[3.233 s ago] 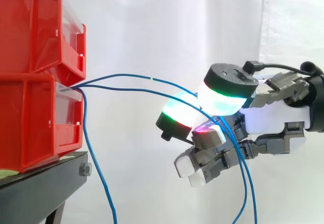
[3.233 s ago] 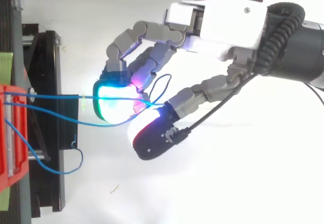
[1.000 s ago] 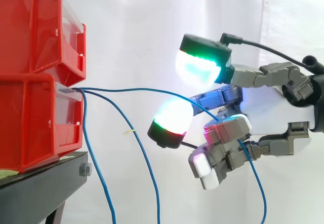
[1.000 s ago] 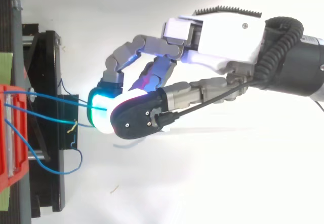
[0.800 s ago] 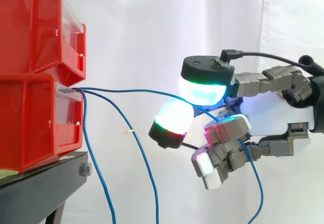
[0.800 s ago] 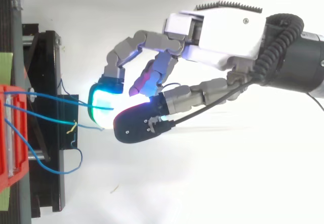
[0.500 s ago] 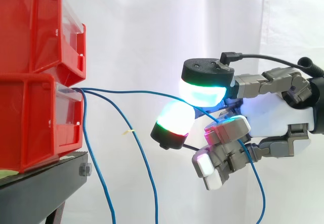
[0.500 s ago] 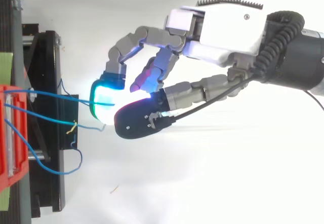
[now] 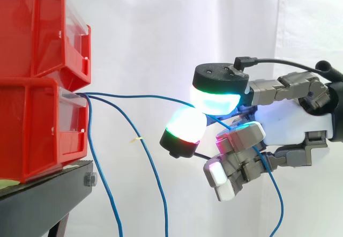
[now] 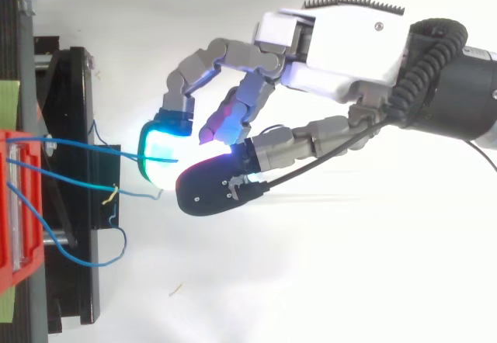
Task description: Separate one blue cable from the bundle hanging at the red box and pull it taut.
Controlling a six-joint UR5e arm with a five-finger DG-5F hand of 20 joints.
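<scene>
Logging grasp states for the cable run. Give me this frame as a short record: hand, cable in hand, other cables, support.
hand: hand with fingers curled, glowing pads closed on one blue cable
blue cable: runs from the lower red bin to the pads, slightly bowed, not taut; the rest trails down below the hand
loose cables: loose cables hang from the same bin, one carrying a small yellow tag
support: second red bin stacked on the lower one, both on a black stand
task state: one cable separated, pull not finished
</scene>
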